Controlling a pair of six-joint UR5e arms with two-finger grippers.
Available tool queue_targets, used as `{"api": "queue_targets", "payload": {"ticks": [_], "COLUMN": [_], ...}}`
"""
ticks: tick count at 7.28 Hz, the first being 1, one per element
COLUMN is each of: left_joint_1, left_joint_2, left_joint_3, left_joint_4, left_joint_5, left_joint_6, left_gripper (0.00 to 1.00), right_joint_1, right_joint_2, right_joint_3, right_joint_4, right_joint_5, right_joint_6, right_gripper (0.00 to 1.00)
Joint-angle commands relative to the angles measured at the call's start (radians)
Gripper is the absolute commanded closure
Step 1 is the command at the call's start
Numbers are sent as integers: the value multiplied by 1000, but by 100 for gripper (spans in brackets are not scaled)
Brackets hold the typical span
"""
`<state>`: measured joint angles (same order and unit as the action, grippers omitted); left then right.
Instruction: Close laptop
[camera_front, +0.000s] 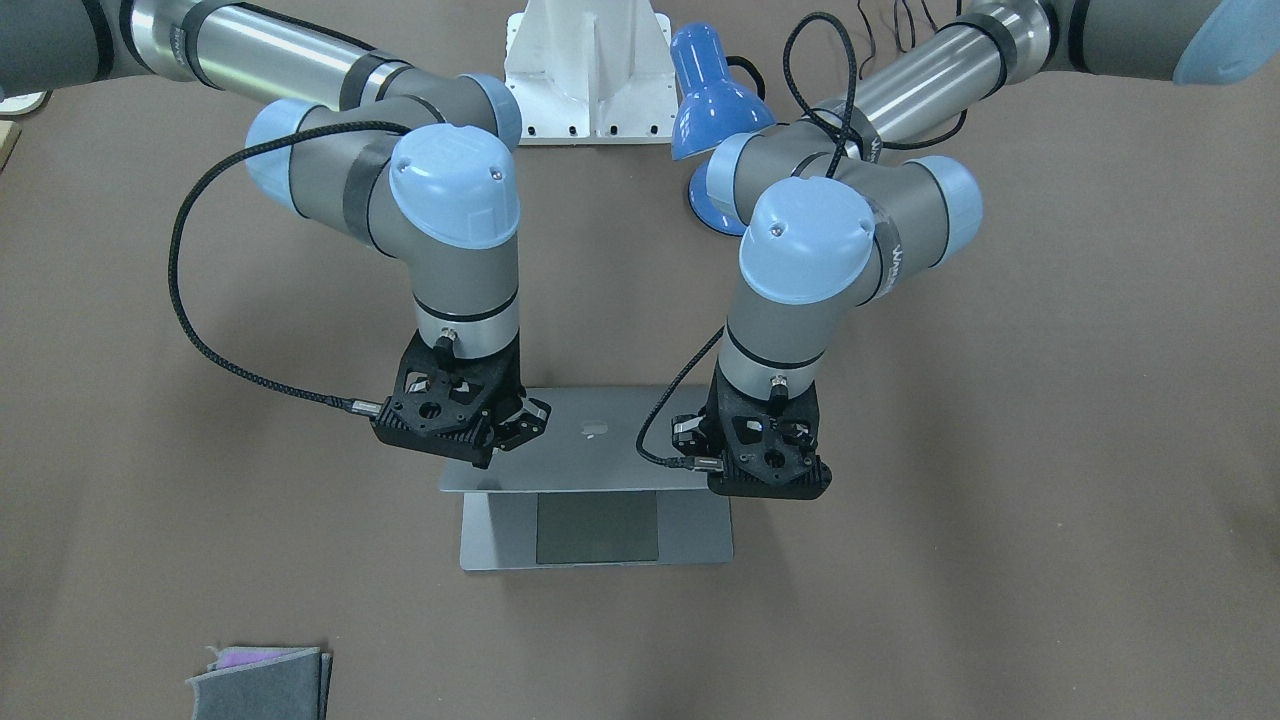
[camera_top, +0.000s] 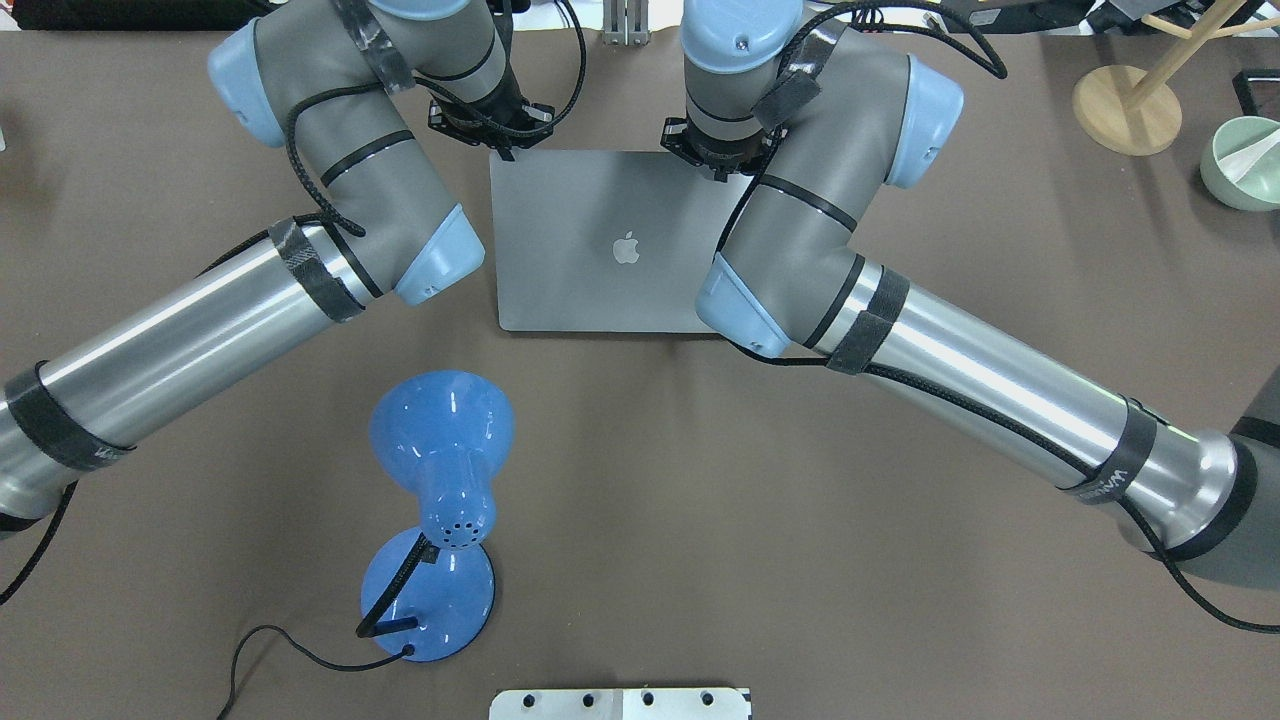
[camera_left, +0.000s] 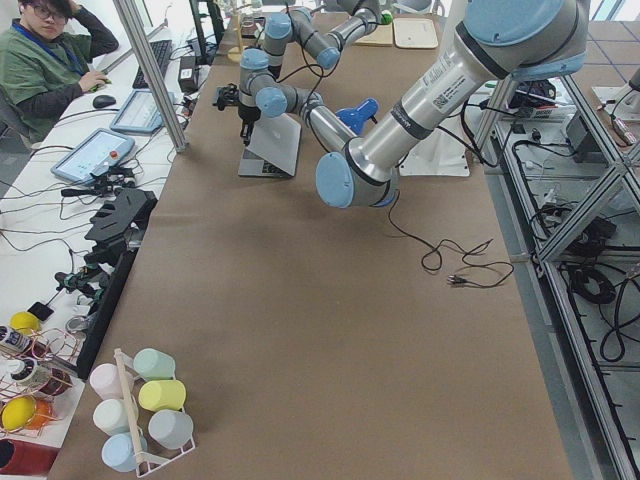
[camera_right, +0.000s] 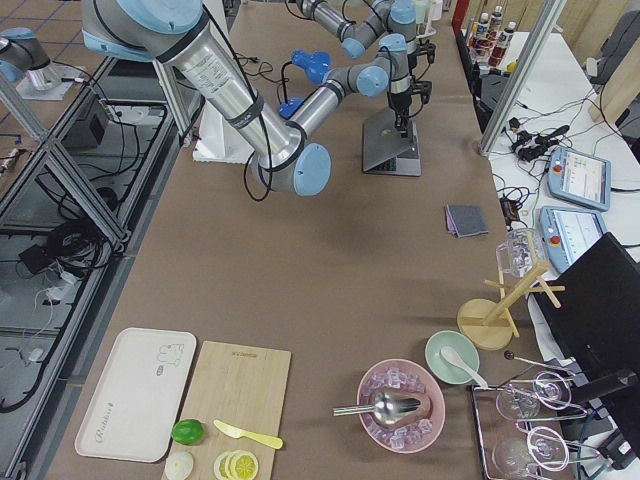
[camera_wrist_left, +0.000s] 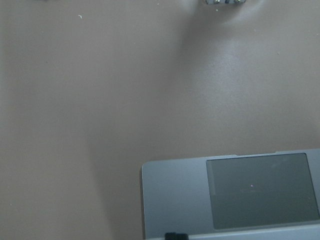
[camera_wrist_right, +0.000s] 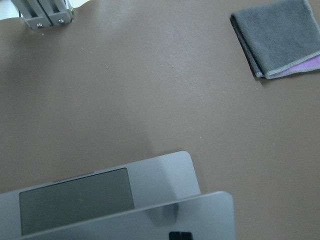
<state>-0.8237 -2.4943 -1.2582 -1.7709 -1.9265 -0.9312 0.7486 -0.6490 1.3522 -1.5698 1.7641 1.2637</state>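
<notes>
The laptop (camera_top: 600, 240) sits mid-table, silver-grey, with the apple logo on its lid. The lid (camera_front: 590, 445) is tilted down over the base, partly shut. The trackpad (camera_front: 597, 527) and the front strip of the base still show; the keys and screen are hidden. My left gripper (camera_top: 500, 148) rests on one far corner of the lid's free edge, and my right gripper (camera_top: 717, 170) on the other. In each wrist view a single black tip (camera_wrist_left: 176, 236) (camera_wrist_right: 180, 235) shows at the bottom centre against the lid, so both look shut and hold nothing.
A blue desk lamp (camera_top: 440, 480) with its cord stands between the laptop and my base. A folded grey cloth (camera_front: 262, 685) lies beyond the laptop on my right side. A wooden stand (camera_top: 1125, 110) and a green bowl (camera_top: 1240, 160) are at the far right.
</notes>
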Motion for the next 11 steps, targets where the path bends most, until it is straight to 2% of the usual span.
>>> {"api": "queue_targets", "payload": {"ticks": [1,4,11], "left_joint_1": [-2,0,50], "left_joint_2": [-26,-34,-86], "left_joint_3": [83,157,313], "left_joint_4": [-50,-97,-178], "left_joint_5": [33,55,119], "left_joint_6": [2,21,34], "left_gripper": [100,100,100], "right_joint_1": [12,20,18], "right_joint_2": [60,92,103], "right_joint_3": [-161,-309,-409], "right_joint_4": [107,224,303], "right_joint_5": [2,12,14], "right_joint_6": [0,-3,-9], "right_gripper": [100,100,100]}}
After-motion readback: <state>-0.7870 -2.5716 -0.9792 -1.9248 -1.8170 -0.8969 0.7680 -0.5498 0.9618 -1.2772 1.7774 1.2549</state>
